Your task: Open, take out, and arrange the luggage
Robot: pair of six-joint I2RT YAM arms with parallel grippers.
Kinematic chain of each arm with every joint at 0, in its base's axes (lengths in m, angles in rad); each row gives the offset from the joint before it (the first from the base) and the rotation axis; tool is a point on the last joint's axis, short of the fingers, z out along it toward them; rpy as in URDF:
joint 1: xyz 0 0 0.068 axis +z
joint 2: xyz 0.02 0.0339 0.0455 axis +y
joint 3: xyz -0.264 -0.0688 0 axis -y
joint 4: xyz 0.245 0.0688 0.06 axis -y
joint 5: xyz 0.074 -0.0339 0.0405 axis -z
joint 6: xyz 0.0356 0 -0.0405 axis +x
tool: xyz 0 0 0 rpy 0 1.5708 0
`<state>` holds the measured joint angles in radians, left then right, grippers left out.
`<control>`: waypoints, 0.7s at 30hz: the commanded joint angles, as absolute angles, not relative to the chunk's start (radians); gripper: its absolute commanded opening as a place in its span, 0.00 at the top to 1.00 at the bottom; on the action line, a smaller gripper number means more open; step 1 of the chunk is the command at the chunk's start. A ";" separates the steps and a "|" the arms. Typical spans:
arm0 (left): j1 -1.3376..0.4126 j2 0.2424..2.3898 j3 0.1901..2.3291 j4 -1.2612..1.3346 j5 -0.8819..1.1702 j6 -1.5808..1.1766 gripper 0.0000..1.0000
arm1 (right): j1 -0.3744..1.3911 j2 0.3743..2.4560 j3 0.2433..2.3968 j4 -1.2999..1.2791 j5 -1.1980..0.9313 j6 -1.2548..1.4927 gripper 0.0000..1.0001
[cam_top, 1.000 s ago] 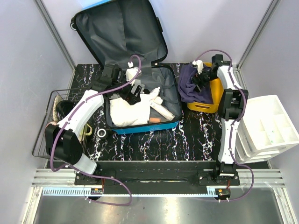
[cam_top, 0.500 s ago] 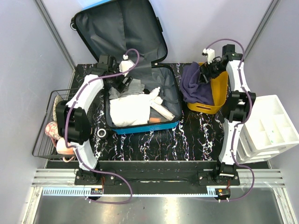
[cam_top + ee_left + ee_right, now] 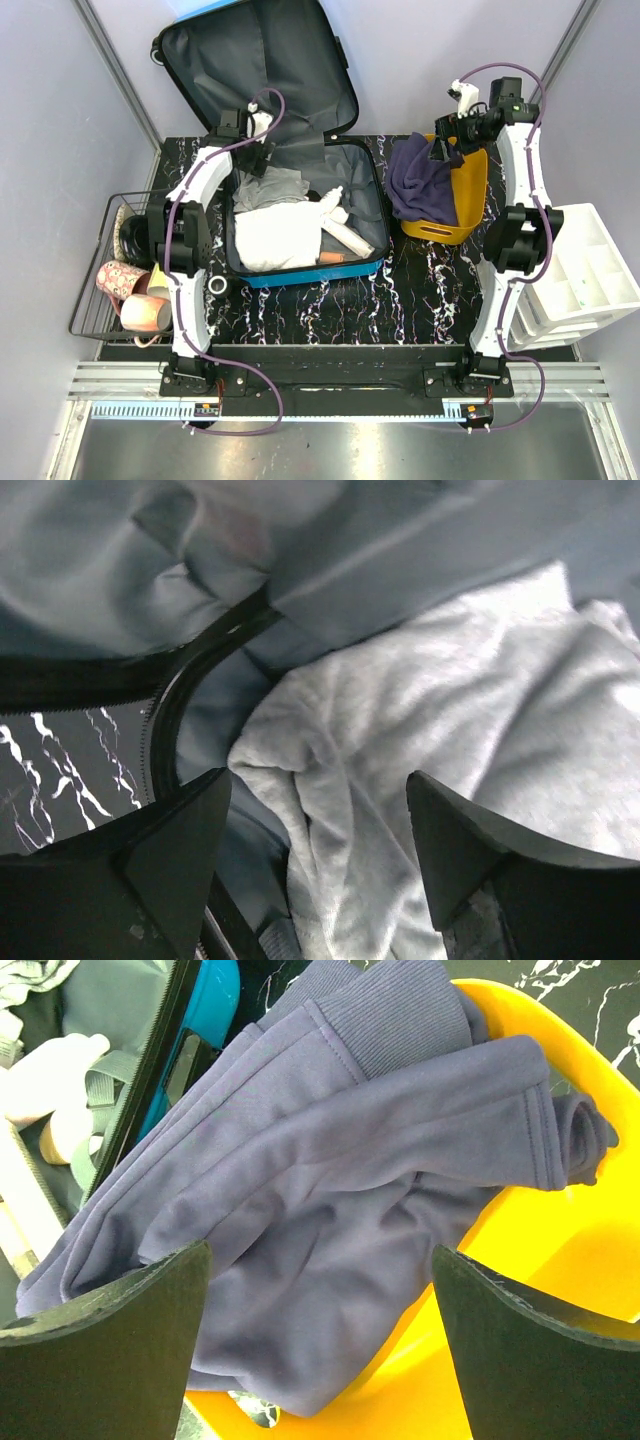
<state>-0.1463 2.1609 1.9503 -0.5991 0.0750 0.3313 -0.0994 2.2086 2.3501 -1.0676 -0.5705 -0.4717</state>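
**Unpacking step: left arm poised over the grey garment, right arm empty above the bin**

Step in hand. The luggage lies open at the back-centre of the table, its lid propped against the rear wall and its lower shell flat, so the opening looks done. Judged from the layout, the work is now in the take-out phase. A purple garment is draped over the rim of the orange bin, while the shell holds a grey garment, a white garment and some pale bottles.

Left gripper. It sits over the back-left corner of the shell. In the wrist view its fingers are spread with nothing between them. The grey garment lies directly under that gap, just beside the zip band of the luggage. Whether the fingertips touch the cloth cannot be told.

Right gripper. It hangs above the bin, to the right of the luggage and apart from it. Its fingers are also spread and empty, with the purple garment below them and half spilling from the orange bin.

Next move, as a judgement. The left arm likely needs to descend and close on a raised fold of the grey garment (the ridge nearest the zip looks the easiest to bite), then lift it clear of the shell wall without snagging the zip.
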 commanded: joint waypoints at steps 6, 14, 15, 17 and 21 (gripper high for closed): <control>-0.141 2.218 1.983 -0.541 -0.137 0.060 0.29 | -0.104 2.125 2.355 -1.052 -0.640 -0.371 0.00; -0.140 2.278 1.971 -0.581 -0.109 -0.041 0.30 | -0.103 2.148 2.421 -1.051 -0.692 -0.313 0.00; -0.140 2.281 1.977 -0.580 -0.097 -0.038 0.33 | -0.103 2.146 2.421 -1.051 -0.696 -0.310 0.00; -0.138 2.275 1.977 -0.569 -0.049 -0.019 0.41 | -0.103 2.137 2.421 -1.051 -0.719 -0.316 0.00; -0.138 2.170 1.919 -0.488 0.004 0.038 0.79 | -0.101 2.117 2.387 -1.016 -0.779 -0.351 0.00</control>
<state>-0.1474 2.2627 1.9472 -0.5732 -0.0589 0.0048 -0.0994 2.1921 2.3810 -1.0664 -0.6918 -0.3367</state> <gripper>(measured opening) 0.359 0.994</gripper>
